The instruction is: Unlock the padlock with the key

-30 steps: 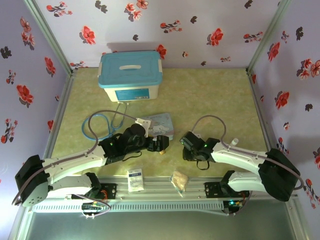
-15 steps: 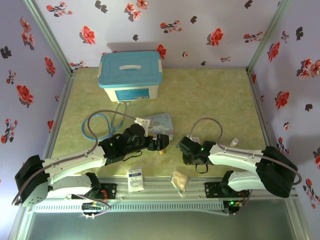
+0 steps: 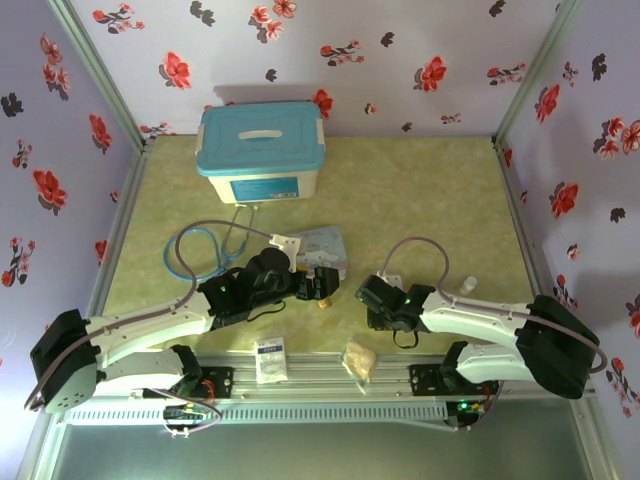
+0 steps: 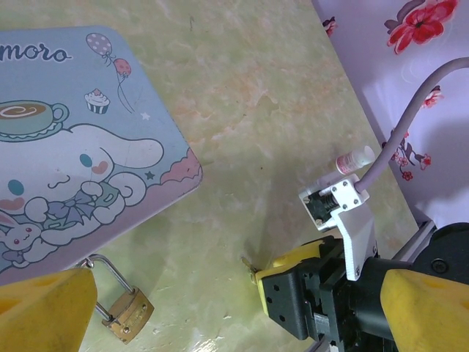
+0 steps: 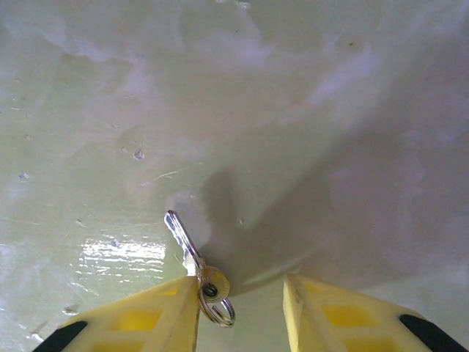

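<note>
**Barely moved over the last second: right gripper (image 5: 240, 286)**

Logged left gripper (image 4: 236, 301) wide open beside the tin (image 4: 88, 147), probably set to steady the padlock (image 4: 130, 314), which lies flat on the table just beside one finger. Logged right jaws apart, with the key (image 5: 183, 242) at one fingertip, blade pointing outward, likely for insertion. Cannot tell whether carried or lying loose. Could not make out the keyhole.
</note>
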Tool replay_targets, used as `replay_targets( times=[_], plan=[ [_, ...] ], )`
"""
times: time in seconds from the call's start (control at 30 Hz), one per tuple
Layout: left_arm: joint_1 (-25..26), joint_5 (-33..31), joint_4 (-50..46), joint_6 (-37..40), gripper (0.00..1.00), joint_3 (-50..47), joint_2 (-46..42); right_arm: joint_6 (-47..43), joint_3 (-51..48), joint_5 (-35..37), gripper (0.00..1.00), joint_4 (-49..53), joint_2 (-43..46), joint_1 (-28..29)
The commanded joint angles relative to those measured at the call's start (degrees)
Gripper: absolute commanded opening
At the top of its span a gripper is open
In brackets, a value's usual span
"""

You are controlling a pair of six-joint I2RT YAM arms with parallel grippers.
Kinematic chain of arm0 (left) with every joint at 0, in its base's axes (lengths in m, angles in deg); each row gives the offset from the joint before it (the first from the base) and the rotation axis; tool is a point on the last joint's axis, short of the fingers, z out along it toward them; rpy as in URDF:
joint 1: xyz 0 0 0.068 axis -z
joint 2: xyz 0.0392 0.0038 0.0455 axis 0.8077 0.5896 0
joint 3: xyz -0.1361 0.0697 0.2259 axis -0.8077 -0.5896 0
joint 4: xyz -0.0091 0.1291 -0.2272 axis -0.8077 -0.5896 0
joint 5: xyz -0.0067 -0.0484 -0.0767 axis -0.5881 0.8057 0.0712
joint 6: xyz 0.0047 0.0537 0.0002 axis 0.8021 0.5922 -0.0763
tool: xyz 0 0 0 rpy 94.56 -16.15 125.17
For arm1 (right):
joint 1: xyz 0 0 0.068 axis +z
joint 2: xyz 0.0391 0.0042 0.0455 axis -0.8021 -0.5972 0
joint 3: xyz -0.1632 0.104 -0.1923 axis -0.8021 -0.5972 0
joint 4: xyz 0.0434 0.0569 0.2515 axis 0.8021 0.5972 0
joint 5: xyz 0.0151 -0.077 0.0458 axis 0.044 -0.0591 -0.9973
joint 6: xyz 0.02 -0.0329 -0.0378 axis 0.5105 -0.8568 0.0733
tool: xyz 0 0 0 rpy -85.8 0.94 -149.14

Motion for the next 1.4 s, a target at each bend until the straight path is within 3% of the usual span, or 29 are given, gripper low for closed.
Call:
replay_targets(
  times=[0.0, 0.23, 0.53, 0.77, 0.97, 1.07, 1.17, 1.37],
  plan=[
    [0.4, -1.1, 1.6, -0.7, 1.00, -0.9, 0.9, 0.0, -1.8, 0.0, 0.34, -5.2, -1.7, 0.5],
    [0.4, -2.4, 2.1, -0.2, 1.00, -1.0, 2.3, -0.5, -5.8, -1.3, 0.20, -11.1, -0.8, 0.0],
    [0.4, -2.7, 4.0, 1.3, 1.00, 0.9, 5.4, -6.5, -7.3, -5.8, 0.01, -13.1, -0.5, -4.9],
    [0.4, -3.7, 5.5, -1.9, 1.00, 0.4, 7.2, -8.2, -6.0, -5.4, 0.00, -11.8, 3.6, -5.1],
    [0.9, -5.6, 19.5, -9.3, 1.00, -6.0, 8.2, -7.8, -6.1, -5.0, 0.00, -12.6, 10.8, -5.4],
    [3.7, -11.1, 25.8, -10.8, 1.00, -8.1, 9.3, -6.7, -5.9, -5.3, 0.00, -13.1, 13.1, -5.7],
    [6.5, -15.6, 24.2, -9.7, 0.98, -6.4, 10.3, -6.3, -5.1, -6.0, 0.00, -14.2, 15.0, -5.8],
    [6.5, -13.1, 24.9, -9.9, 0.94, -4.0, 15.4, -7.1, -5.5, -9.4, 0.00, -20.7, 19.0, -5.8]
  ],
)
